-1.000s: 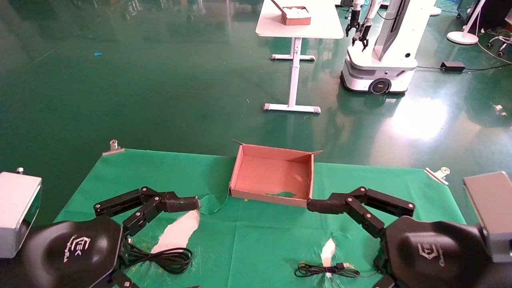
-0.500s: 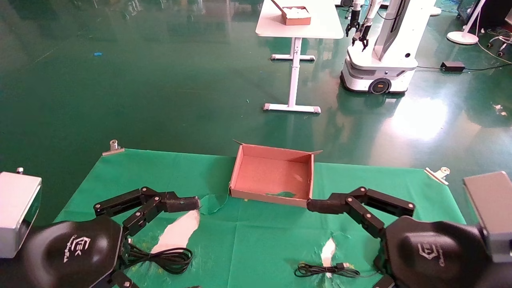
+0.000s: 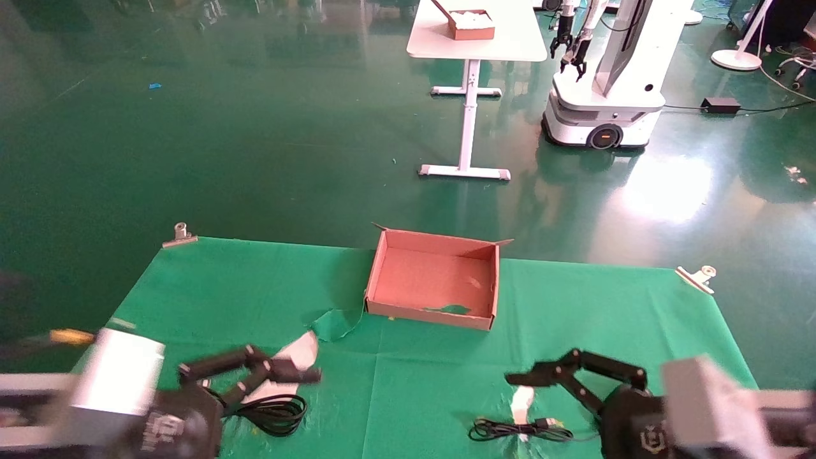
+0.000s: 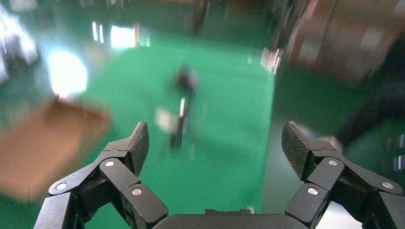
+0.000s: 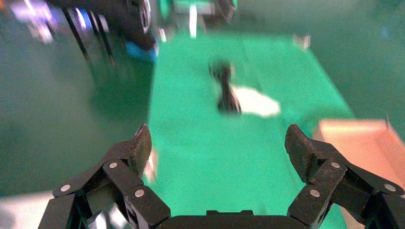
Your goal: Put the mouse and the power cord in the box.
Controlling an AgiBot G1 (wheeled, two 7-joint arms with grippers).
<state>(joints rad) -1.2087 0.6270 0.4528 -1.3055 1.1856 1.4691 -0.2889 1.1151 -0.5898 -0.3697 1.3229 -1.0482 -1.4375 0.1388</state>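
Left gripper (image 4: pixel 215 145): It hangs low over the near left part of the green cloth (image 3: pixel 414 382). Its jaws are wide apart and hold nothing. You can guess why: the power cord is just beside it, and wide jaws fit over a fat bundle.
Right gripper (image 5: pixel 217 143): It hangs low over the near right part of the cloth. Its jaws are wide apart too, and it holds nothing.
Power cord (image 3: pixel 274 414): It lies in a loose black coil on the cloth, partly on a white patch (image 3: pixel 290 363) where the cloth is torn. It is well apart from the box.
Mouse: You cannot see its body in the head view. Only its thin cable (image 3: pixel 516 431) shows, with the plug end, just beside the right gripper. A dark blurry lump in the left wrist view may be the mouse, but you cannot tell.
Box (image 3: pixel 494 287): It sits open at the far middle of the cloth, between the two arms. Nothing is in it, so both things are not yet packed.
In the way: A torn flap of cloth (image 3: pixel 335 324) curls up just beside the box's near left corner. You could snag it on the way from the cord. The box walls are short, so lift over them.
Around: Metal clips (image 3: pixel 180 234) hold the cloth's far corners. Another robot (image 3: pixel 605 95) and a white table (image 3: pixel 475 41) stand far off on the floor.
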